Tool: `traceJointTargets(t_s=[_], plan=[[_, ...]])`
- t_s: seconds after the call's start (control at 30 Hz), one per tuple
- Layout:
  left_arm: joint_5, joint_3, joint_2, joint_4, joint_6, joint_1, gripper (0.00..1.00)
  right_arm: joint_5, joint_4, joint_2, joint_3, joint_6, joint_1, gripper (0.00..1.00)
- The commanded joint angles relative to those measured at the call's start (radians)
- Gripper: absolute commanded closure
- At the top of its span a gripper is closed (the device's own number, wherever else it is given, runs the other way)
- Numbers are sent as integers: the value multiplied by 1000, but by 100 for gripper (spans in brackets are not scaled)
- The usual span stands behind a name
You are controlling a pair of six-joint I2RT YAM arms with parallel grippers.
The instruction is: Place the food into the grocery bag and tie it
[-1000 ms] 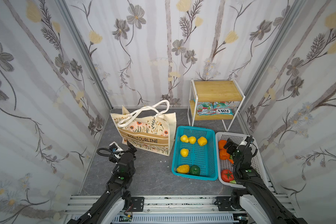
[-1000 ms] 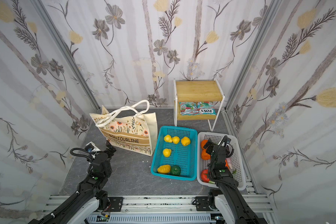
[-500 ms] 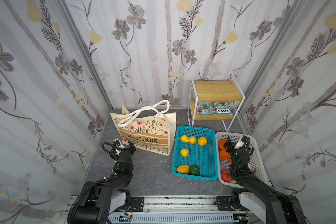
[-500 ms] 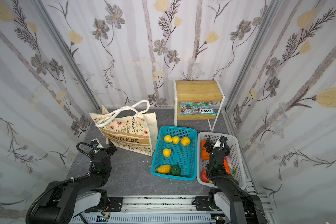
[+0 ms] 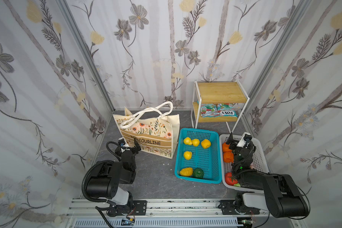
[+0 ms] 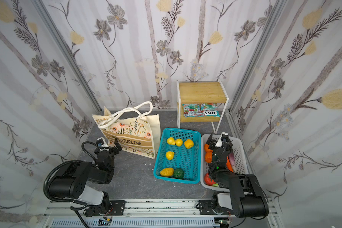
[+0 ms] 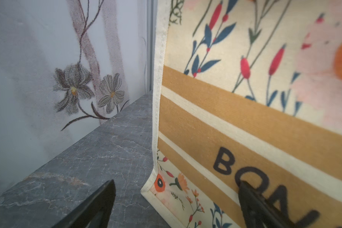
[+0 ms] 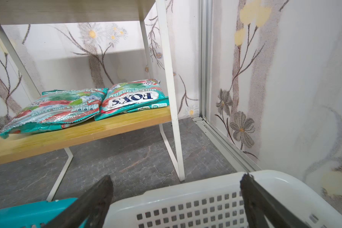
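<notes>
The left tool has its jaws spread as wide as they go and holds nothing (the left wrist view shows only the bag's bottom corner and bare stone in the gap). It sits low over the grey worktop at about 8 o'clock in both top views, aimed toward 12 o'clock. Directly ahead of it is the grocery bag. In the wrist view one jaw crosses the dark lettering on the tan band, but whether it touches the cloth cannot be told. The bag stands upright at about 10 o'clock, with its white rope handles lying across its top.

The right tool is also fully open and empty. It is poised over the 12 o'clock end of the white basket, which lies at 4 o'clock. In that basket, beside the arm, lie orange pieces and a red tomato.

Just beside it, toward 9 o'clock, the teal basket holds yellow fruits and one dark green piece. Farther out, at 1 o'clock, a wooden rack carries two snack packets on its lower shelf — flat, side by side.
</notes>
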Motion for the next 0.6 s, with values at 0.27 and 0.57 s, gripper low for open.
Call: traceJointTargets(t_s=[0.27,0.57], plan=[[66,68,39,4,22,6,0,1,66,14,-8,-8,-9,0],[67,73,35,-14,16,9,0,-1,66,15,-7,-11,-7,0]])
